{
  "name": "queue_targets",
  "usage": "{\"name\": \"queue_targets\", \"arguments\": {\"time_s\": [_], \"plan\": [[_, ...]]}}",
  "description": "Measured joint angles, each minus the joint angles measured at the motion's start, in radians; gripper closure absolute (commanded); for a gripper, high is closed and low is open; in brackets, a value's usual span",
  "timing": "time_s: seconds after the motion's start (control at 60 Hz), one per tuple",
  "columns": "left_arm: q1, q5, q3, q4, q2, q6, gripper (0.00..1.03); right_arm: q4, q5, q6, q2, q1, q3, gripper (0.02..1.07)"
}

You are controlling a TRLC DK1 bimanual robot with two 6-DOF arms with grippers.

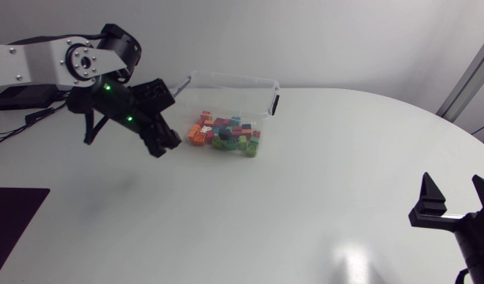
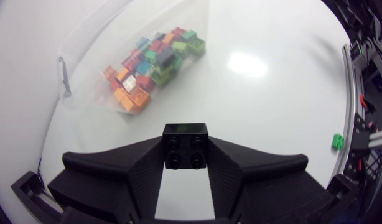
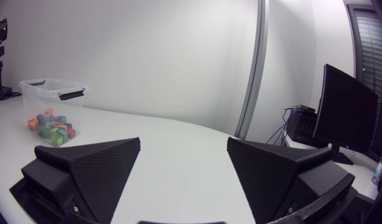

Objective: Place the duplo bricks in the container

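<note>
My left gripper (image 1: 161,142) hangs above the table just left of the clear plastic container (image 1: 226,76). It is shut on a black duplo brick (image 2: 186,134), studs facing the camera, pinched between both fingers of that gripper (image 2: 186,152). Several coloured duplo bricks (image 1: 225,134) lie heaped inside the container; in the left wrist view that heap (image 2: 150,62) sits ahead of the gripper. My right gripper (image 1: 455,201) stands open near the table's front right edge with nothing in it. From the right wrist view the container (image 3: 54,93) is far ahead of the open right gripper (image 3: 183,168).
The container has a black handle clip (image 1: 275,104) on its right end. A dark mat (image 1: 13,229) lies at the front left corner. White tabletop (image 1: 305,197) stretches between the two arms.
</note>
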Motion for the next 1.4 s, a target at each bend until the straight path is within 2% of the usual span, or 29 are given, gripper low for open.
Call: {"name": "queue_targets", "arguments": {"time_s": [0.217, 0.367, 0.533, 0.65, 0.717, 0.75, 0.767, 0.8, 0.833, 0.85, 0.867, 0.883, 1.15, 1.3, 1.4], "plan": [[-0.016, 0.007, 0.182, 0.207, 0.135, -0.230, 1.00, 0.000, 0.000, 0.000, 0.000, 0.000, 0.000, 0.06], [-0.024, 0.007, 0.262, 0.344, 0.181, -0.346, 1.00, 0.000, 0.000, 0.000, 0.000, 0.000, 0.000, 0.06], [-0.033, 0.007, 0.350, 0.410, 0.248, -0.432, 0.98, 0.000, 0.000, 0.000, 0.000, 0.000, 0.000, 0.06], [-0.036, 0.001, 0.426, 0.415, 0.330, -0.461, 0.80, 0.000, 0.000, 0.000, 0.000, 0.000, 0.000, 0.06], [-0.036, -0.006, 0.455, 0.415, 0.373, -0.465, 0.57, 0.000, 0.000, 0.000, 0.000, 0.000, 0.000, 0.06], [-0.036, -0.017, 0.467, 0.416, 0.392, -0.467, 0.48, 0.000, 0.000, 0.000, 0.000, 0.000, 0.000, 0.06], [-0.036, -0.028, 0.474, 0.415, 0.404, -0.467, 0.46, 0.000, 0.000, 0.000, 0.000, 0.000, 0.000, 0.06], [-0.036, -0.036, 0.486, 0.415, 0.425, -0.467, 0.30, 0.000, 0.000, 0.000, 0.000, 0.000, 0.000, 0.06], [-0.037, -0.054, 0.493, 0.414, 0.442, -0.467, 0.20, 0.000, 0.000, 0.000, 0.000, 0.000, 0.000, 0.06], [-0.038, -0.061, 0.496, 0.414, 0.449, -0.467, 0.18, 0.000, 0.000, 0.000, 0.000, 0.000, 0.000, 0.06], [-0.039, -0.069, 0.498, 0.414, 0.457, -0.467, 0.09, 0.000, 0.000, 0.000, 0.000, 0.000, 0.000, 0.06], [-0.039, -0.079, 0.499, 0.412, 0.462, -0.467, 0.05, 0.000, 0.000, 0.000, 0.000, 0.000, 0.000, 0.06], [-0.022, -0.128, 0.470, 0.402, 0.410, -0.466, 0.04, 0.000, 0.000, 0.000, 0.000, 0.000, 0.000, 0.06], [0.039, -0.166, 0.335, 0.417, 0.245, -0.459, 0.04, 0.000, 0.000, 0.000, 0.000, 0.000, 0.000, 0.06], [0.071, -0.210, 0.203, 0.498, 0.124, -0.448, 0.04, 0.000, 0.000, 0.000, 0.000, 0.000, 0.000, 0.06]]}}
